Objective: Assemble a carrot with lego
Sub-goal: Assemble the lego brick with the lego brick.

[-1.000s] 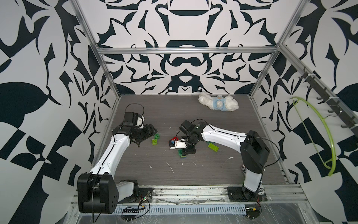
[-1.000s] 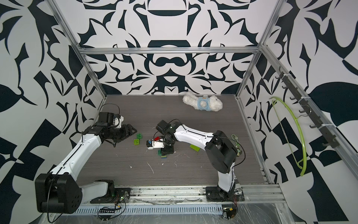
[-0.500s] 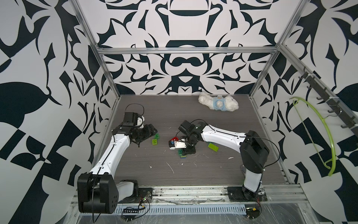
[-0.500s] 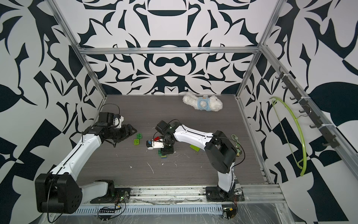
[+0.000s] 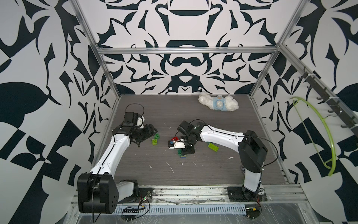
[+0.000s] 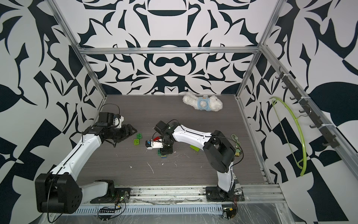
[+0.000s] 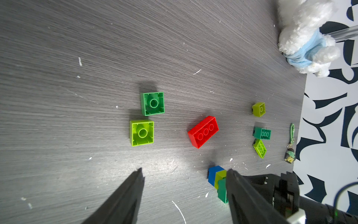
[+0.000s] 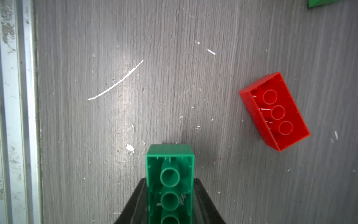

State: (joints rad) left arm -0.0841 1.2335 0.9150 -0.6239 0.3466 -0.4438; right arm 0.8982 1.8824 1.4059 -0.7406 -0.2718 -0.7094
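The carrot is a short stack (image 7: 220,177) of blue, lime and dark green lego, blue end down at the table. My right gripper (image 8: 170,180) is shut on the stack's dark green oblong brick (image 8: 170,168), whose hollow underside faces its camera. In both top views the stack (image 5: 182,154) sits under the right gripper (image 5: 187,150). A red brick (image 7: 203,131) lies loose beside it. My left gripper (image 7: 185,171) is open and holds nothing. It hovers close to a dark green square brick (image 7: 152,103) and a lime square brick (image 7: 142,132).
A small lime brick (image 7: 259,109), a dark green oblong (image 7: 262,133) and a lime oblong (image 7: 260,148) lie beyond the red one. A keychain (image 7: 290,153) is by the right wall, a white plush toy (image 5: 218,103) at the back. A metal rail (image 8: 17,116) edges the front.
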